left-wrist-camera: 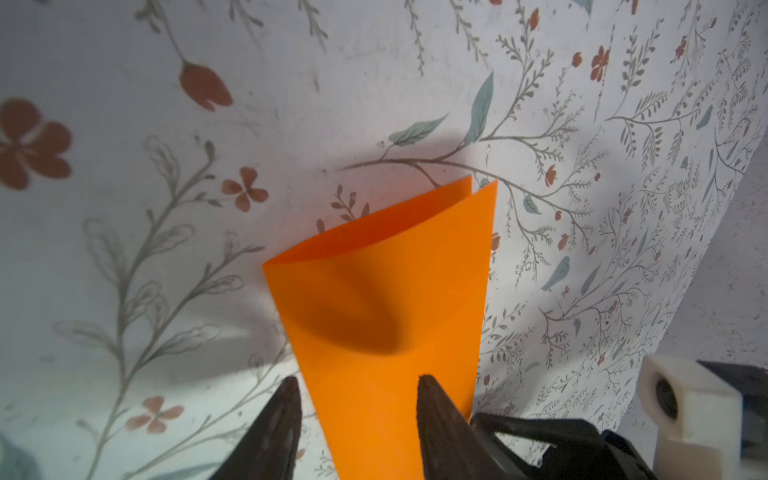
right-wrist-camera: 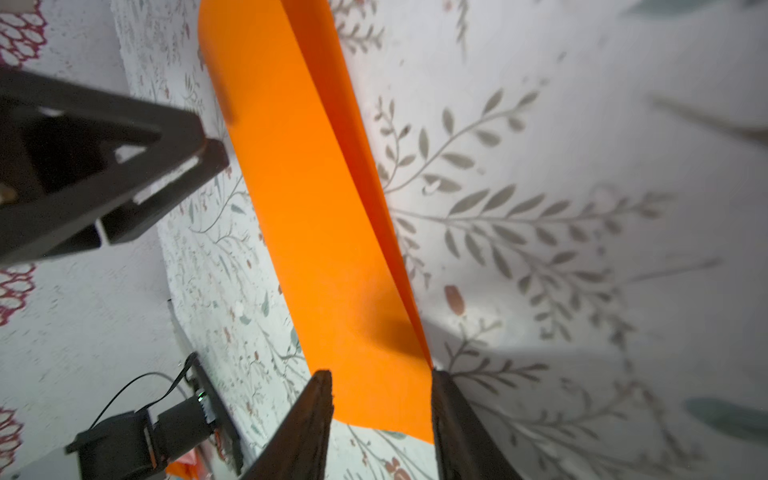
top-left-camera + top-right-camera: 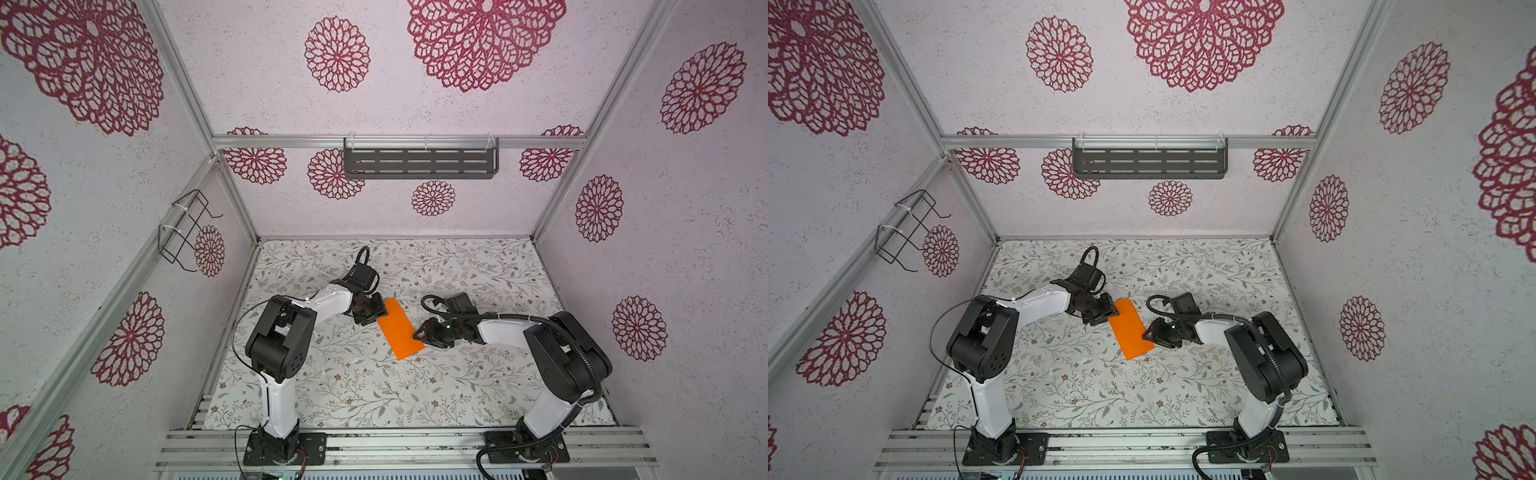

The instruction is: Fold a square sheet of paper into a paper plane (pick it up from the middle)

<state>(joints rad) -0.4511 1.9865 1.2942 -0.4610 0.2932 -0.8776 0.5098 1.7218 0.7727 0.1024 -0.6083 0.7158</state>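
I see the square sheet of paper (image 3: 400,330) (image 3: 1130,330) folded double into a long, smooth, bright orange rectangle. It lies on the matte floral table cover (image 3: 353,386), with its two layers gaping a little at one short end (image 1: 386,311). My left gripper (image 3: 375,315) (image 1: 359,382) sits at the sheet's short end nearer the back wall. Its tapered black fingers stand apart and the paper runs between them unpinched. My right gripper (image 3: 419,332) (image 2: 380,374) is at the sheet's opposite short end, jaws likewise parted astride the paper and gripping nothing. I cannot tell whether its tips touch the sheet.
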